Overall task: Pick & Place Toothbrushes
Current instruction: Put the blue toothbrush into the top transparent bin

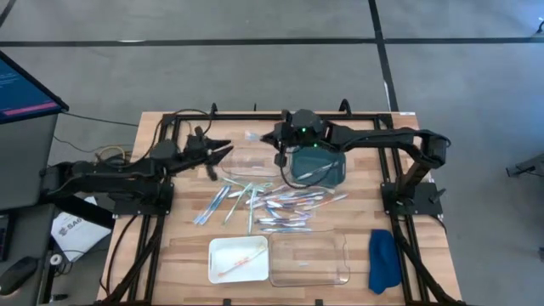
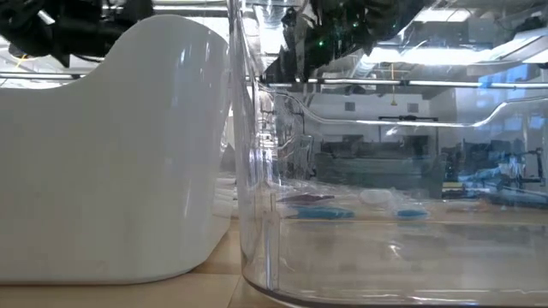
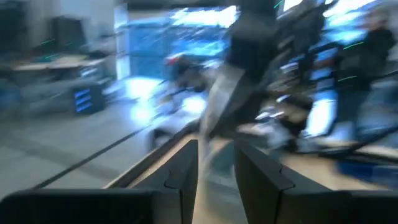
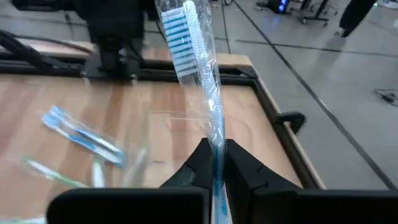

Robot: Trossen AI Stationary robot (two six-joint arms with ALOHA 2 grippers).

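Right gripper [image 4: 216,163] is up over the far middle of the tabletop [image 1: 170,246], jaws pressed together on a wrapped toothbrush [image 4: 196,68]. That toothbrush has a blue handle and blue-and-white bristles inside a clear, crinkly, glossy sleeve, and stands up out of the pinch with the head leaning away from the fingers.

Left gripper [image 1: 219,153] hangs over the far-left part of the tabletop, arm stretched in from the left edge. Its wrist view is motion-blurred: two dark flat fingers [image 3: 180,180] with a narrow gap between them and a pale translucent strip rising from that gap. Can't tell whether it's pinching that strip or just sitting slightly spread.

The rest of the toothbrushes [image 1: 272,204] lie in a loose heap mid-tabletop: thin sticks in shiny wrappers, light blue, white and greenish, fanned at mixed angles.

White tray [image 1: 218,270], rounded rectangle with a matte opaque wall, sits at the near edge with one orange-pink stick inside. Clear tray [image 1: 343,265] is just beside it to the right, glossy transparent plastic with curved corners. A second clear tray [image 1: 242,163] sits at the far side near the left gripper. Dark blue cloth [image 1: 384,259], soft and crumpled, lies right of the near clear tray.

Tabletop is pale butcher-block wood in plank strips, framed by black rails.
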